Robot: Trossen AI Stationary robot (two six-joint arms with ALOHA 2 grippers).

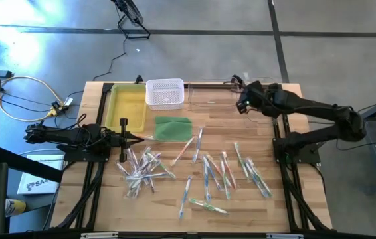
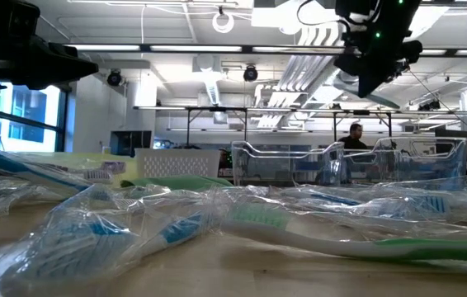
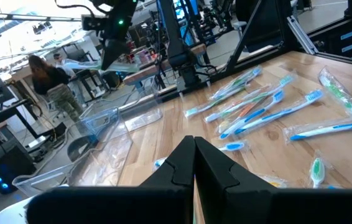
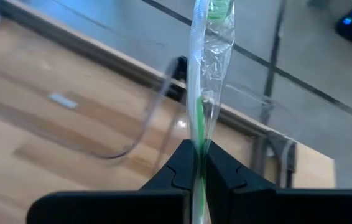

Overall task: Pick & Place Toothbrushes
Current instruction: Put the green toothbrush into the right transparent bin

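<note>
You can see a thin green toothbrush in a clear shiny wrapper (image 4: 202,93) pinched between the two dark fingers of the right gripper (image 4: 199,152). The fingers press tight on it, and the brush sticks straight out past the tips. The right gripper (image 1: 244,103) is up in the air at the far right part of the table, over a clear plastic bin (image 1: 209,95).

The rest of the many thin wrapped toothbrushes (image 1: 208,174), with green, blue, orange and white handles, lie spread flat on the light wooden table (image 1: 101,206). One bunch sits on the left side and another bunch sits in the middle and to the right, all nearer than the bins.

The left gripper (image 1: 137,138) is at the left, just by the left bunch. Its fingers (image 3: 216,165) are pressed together and hold nothing.

Along the far edge of the table, left of the clear bin, you see a white mesh basket (image 1: 165,92) and a yellow tray (image 1: 127,106). A flat green pad (image 1: 173,128) lies just in front of the basket.

In the room behind the table, a person (image 2: 353,139) is far off.
</note>
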